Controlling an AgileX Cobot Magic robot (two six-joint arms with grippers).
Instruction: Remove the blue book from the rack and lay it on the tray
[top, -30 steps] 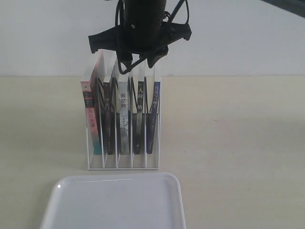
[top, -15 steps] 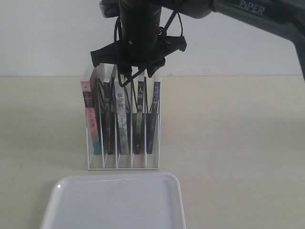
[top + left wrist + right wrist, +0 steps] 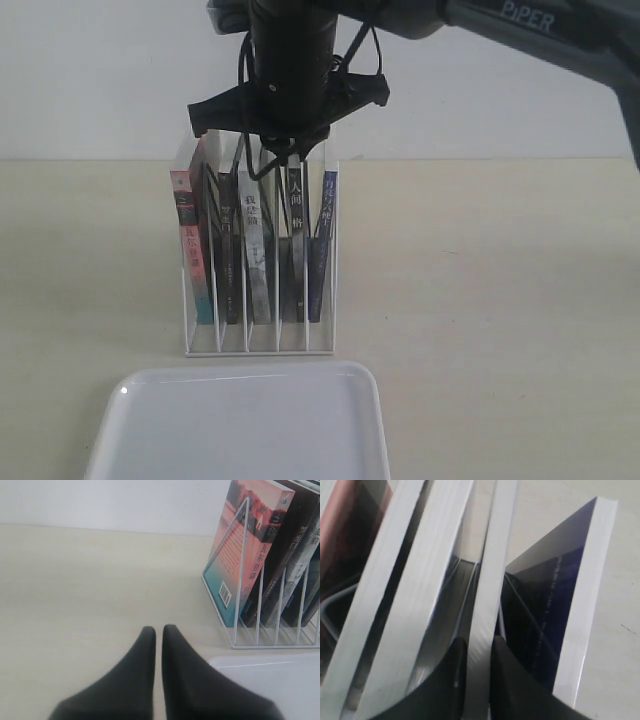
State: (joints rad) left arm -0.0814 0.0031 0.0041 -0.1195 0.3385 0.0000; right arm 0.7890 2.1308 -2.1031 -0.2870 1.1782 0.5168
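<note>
The white wire rack holds several upright books. The blue book stands in its rightmost slot, and its deep blue cover shows in the right wrist view. My right gripper reaches down from above into the book tops. Its fingers close on the white page edge of the thin black-spined book next to the blue book, not on the blue book itself. The white tray lies in front of the rack. My left gripper hangs shut and empty over the table, left of the rack.
A pink-and-teal book fills the leftmost slot, with dark and grey-spined books between. The tray corner lies close beside my left fingers. A pale wall rises behind the table.
My right gripper came down onto the book tops. The black-spined book in the fourth slot now stands straighter and slightly higher. The left gripper has stayed shut and still.
</note>
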